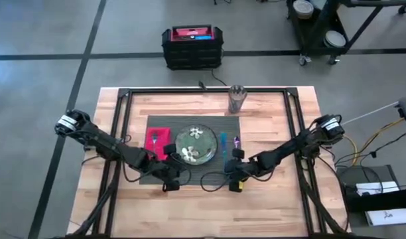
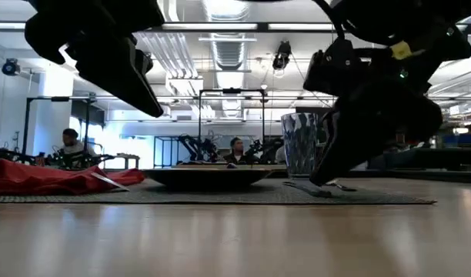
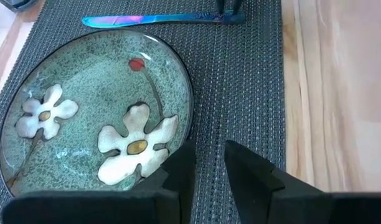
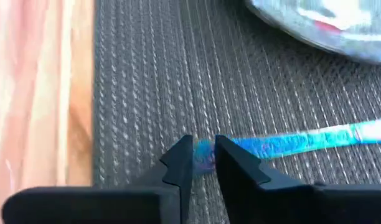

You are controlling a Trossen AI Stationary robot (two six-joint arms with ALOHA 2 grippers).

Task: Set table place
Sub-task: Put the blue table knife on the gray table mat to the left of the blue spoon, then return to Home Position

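Note:
On the table lies a dark grey placemat (image 1: 209, 174) with a green flowered plate (image 1: 195, 145) at its middle. The red napkin (image 1: 160, 141) left of the plate carries a fork (image 1: 154, 141). A blue utensil (image 1: 223, 143) and a purple one (image 1: 236, 141) lie right of the plate. The glass (image 1: 236, 98) stands at the mat's far right corner. My right gripper (image 1: 233, 158) is slightly open over the blue utensil's near end. My left gripper (image 1: 176, 174) hovers by the plate's near rim (image 3: 178, 134), raised off the mat, slightly open with nothing between its fingers. My right gripper holds its two fingers parted at the blue utensil's near end (image 4: 206, 154). The fingers (image 2: 328, 165) slant down onto it from the table's right side, roughly across the utensil. The utensil (image 4: 290, 142) lies flat on the placemat (image 4: 153, 74).
Black frame rails (image 1: 120, 126) run along the tabletop's left, right and far sides. Bare wood (image 1: 203, 212) stretches between the mat and the near edge. A black and red case (image 1: 192, 45) sits on the floor beyond the table. People sit in the room behind (image 2: 235, 150).

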